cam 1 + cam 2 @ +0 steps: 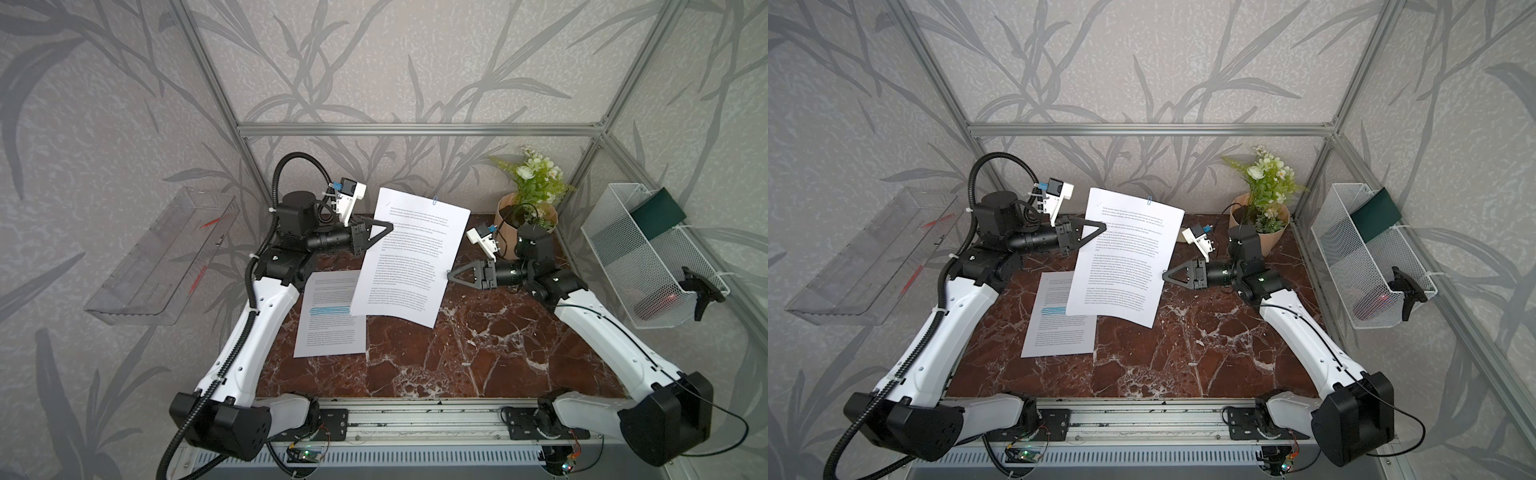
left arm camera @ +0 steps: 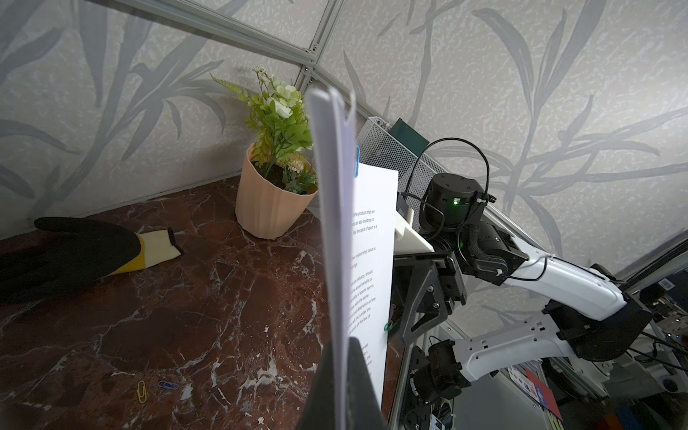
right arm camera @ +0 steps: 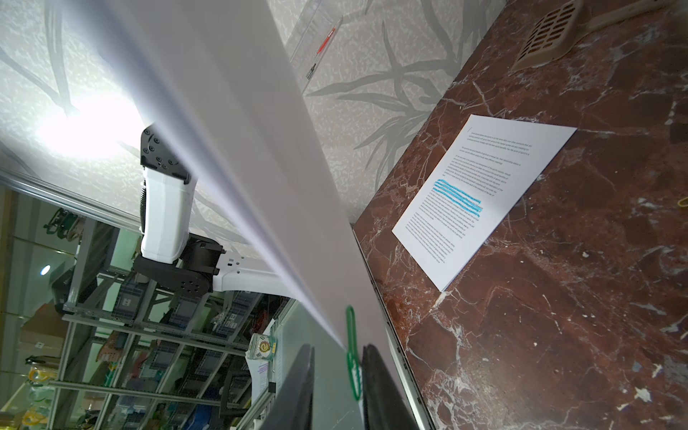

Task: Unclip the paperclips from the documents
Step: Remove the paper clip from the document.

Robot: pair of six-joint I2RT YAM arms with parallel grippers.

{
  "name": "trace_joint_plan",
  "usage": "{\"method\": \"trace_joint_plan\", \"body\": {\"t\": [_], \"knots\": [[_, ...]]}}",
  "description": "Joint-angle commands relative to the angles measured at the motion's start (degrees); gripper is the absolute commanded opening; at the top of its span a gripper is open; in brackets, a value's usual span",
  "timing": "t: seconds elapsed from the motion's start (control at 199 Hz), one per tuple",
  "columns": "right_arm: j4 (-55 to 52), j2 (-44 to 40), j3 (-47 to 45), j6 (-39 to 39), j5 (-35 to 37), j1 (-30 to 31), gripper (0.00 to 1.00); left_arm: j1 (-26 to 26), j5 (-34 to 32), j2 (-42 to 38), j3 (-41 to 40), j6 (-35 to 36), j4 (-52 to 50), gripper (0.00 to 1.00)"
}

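Documents, two stacks. The lifted document (image 1: 409, 257) hangs tilted above the counter (image 1: 478, 353), its near corner over the flat document (image 1: 332, 320), which lies on the marble with blue highlighted lines mid-page. The left end effector (image 1: 388, 226) is clamped on the lifted document's left edge; the left wrist view shows both fingers pressed together on the sheets. The right end effector (image 1: 451, 274) sits at the opposite edge, about mid-height. In the right wrist view its fingers stand slightly apart, with the green paperclip (image 3: 352, 342) between them, on the paper's edge; whether either finger touches the clip cannot be told. The blue paperclip (image 1: 435, 200) is on the lifted document's top edge, seen in both top views. On the counter behind the sheets lie a loose yellow paperclip (image 2: 141, 391) and a loose blue paperclip (image 2: 168, 384), just beside each other. A black and yellow glove (image 2: 74, 249) lies farther back, and a potted plant (image 2: 266, 208) stands in the far right corner.
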Motion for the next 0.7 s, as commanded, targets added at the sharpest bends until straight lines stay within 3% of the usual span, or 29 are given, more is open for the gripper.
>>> {"method": "trace_joint_plan", "body": {"t": [0.0,0.15,0.421,0.527,0.697], "knots": [[-1.69,-1.35,-0.41,-2.11,0.36,-0.01,0.19,0.38,1.27,-1.43,2.26,1.07,-0.11,0.0],[-2.99,-2.13,-0.69,-3.22,1.08,-0.04,0.1,0.39,1.26,-1.66,2.16,1.46,-0.8,0.0],[-4.31,-2.51,-0.34,-3.81,1.16,-0.3,0.1,0.48,1.23,-2.43,1.84,1.91,-1.35,0.0],[-5.18,-2.77,-0.3,-4.37,1.22,-0.48,0.17,0.48,1.31,-2.72,1.42,2.12,-1.74,0.0],[-5.27,-3.13,-0.41,-4.4,1.18,-0.65,0.17,0.57,0.94,-3.27,0.59,2.32,-1.88,0.0]]}}
